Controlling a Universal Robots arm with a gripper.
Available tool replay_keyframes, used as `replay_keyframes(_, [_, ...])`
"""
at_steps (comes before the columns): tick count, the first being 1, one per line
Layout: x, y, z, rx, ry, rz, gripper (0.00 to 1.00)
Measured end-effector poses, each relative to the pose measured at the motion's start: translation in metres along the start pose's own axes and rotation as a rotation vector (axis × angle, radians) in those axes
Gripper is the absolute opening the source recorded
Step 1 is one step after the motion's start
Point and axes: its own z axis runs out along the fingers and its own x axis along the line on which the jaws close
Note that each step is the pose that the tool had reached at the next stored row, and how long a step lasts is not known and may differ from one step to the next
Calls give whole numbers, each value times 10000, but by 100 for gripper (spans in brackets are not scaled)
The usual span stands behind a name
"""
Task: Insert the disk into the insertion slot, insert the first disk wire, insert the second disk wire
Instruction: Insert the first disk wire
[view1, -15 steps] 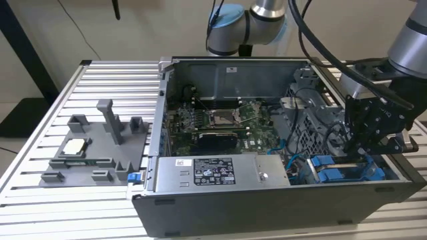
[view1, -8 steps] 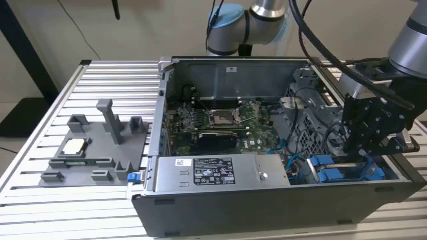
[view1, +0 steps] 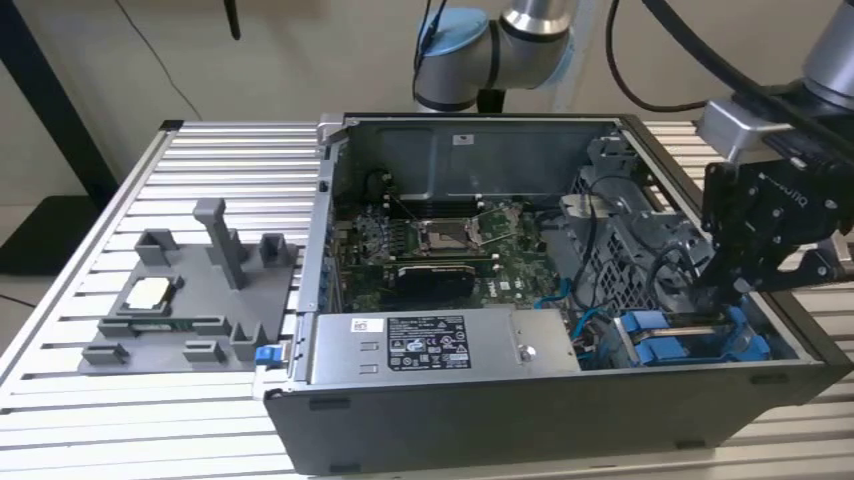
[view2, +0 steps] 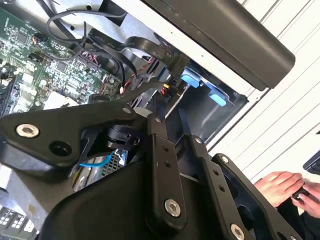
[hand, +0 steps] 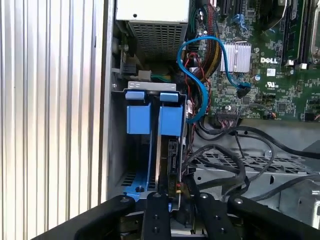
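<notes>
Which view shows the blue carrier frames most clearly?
The first wrist view: both blue carrier frames face the camera, side by side in the drive cage. The exterior view shows their tops obliquely. The second wrist view catches two blue tabs.

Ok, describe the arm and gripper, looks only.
The arm is silver-grey tube with light-blue joint caps; black cables loop beside it. A pale grey metal block sits at the wrist. The gripper is matte black and boxy, with small white lettering, and its jointed bars carry silver screw heads.
</notes>
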Motion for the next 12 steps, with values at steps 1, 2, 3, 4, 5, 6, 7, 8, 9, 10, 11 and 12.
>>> replay_keyframes(1, [1, 0, -36, 0, 0, 0, 27])
replay_keyframes(2, [1, 0, -68, 0, -2, 0, 27])
replay_keyframes(3, [2, 0, -100, 0, 0, 0, 27])
replay_keyframes(4, [3, 0, -129, 0, 0, 0, 27])
replay_keyframes(5, [3, -1, -157, 0, 0, 0, 27])
replay_keyframes(6, [4, -1, -173, 0, -1, 0, 27])
replay_keyframes(7, [4, -1, -174, 0, -2, 0, 27])
replay_keyframes(8, [4, -1, -174, 0, -2, 0, 27])
replay_keyframes(9, [4, -1, -174, 0, -2, -1, 27])
replay_keyframes(10, [4, -1, -174, 0, -2, -1, 27])
replay_keyframes(11, [4, -2, -174, 0, -2, -2, 27])
replay_keyframes(12, [3, -6, -175, 0, 0, -3, 27])
